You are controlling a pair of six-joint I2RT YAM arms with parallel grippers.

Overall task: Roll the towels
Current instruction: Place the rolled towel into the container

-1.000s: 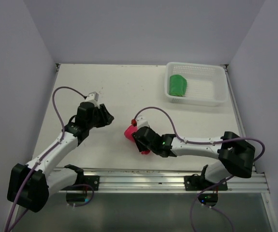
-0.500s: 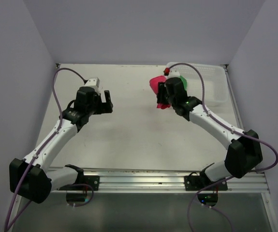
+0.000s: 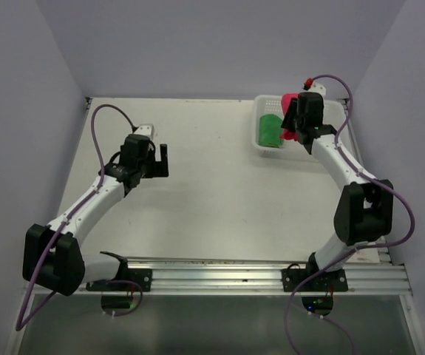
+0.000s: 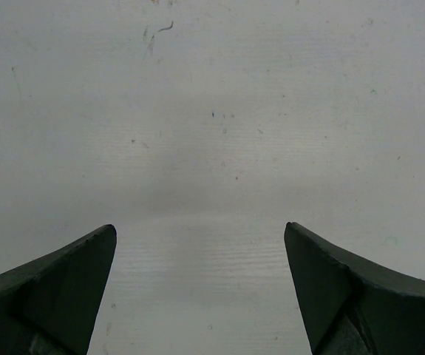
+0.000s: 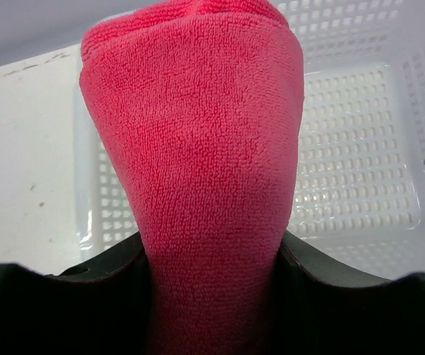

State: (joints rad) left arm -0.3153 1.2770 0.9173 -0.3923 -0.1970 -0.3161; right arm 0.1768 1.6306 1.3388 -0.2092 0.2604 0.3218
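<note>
A rolled pink-red towel [image 5: 197, 170] fills the right wrist view, squeezed between both dark fingers of my right gripper [image 5: 211, 255], which is shut on it. From above, that gripper [image 3: 292, 127] holds the pink-red towel [image 3: 288, 103] over the white mesh basket [image 3: 312, 148] at the back right. The rolled green towel [image 3: 271, 130] lies inside the basket at its left end. My left gripper [image 3: 160, 160] hangs open over bare tabletop left of centre; its wrist view shows both fingertips [image 4: 64, 274] wide apart with nothing between them.
The basket's perforated floor [image 5: 352, 148] shows behind the pink-red towel. White walls close in the table on the left, back and right. A metal rail [image 3: 219, 270] runs along the near edge by both arm bases.
My right arm has swung from near the front centre to the back right, carrying the pink-red towel over the basket. My left gripper's jaws have opened wide and it shifted slightly.
</note>
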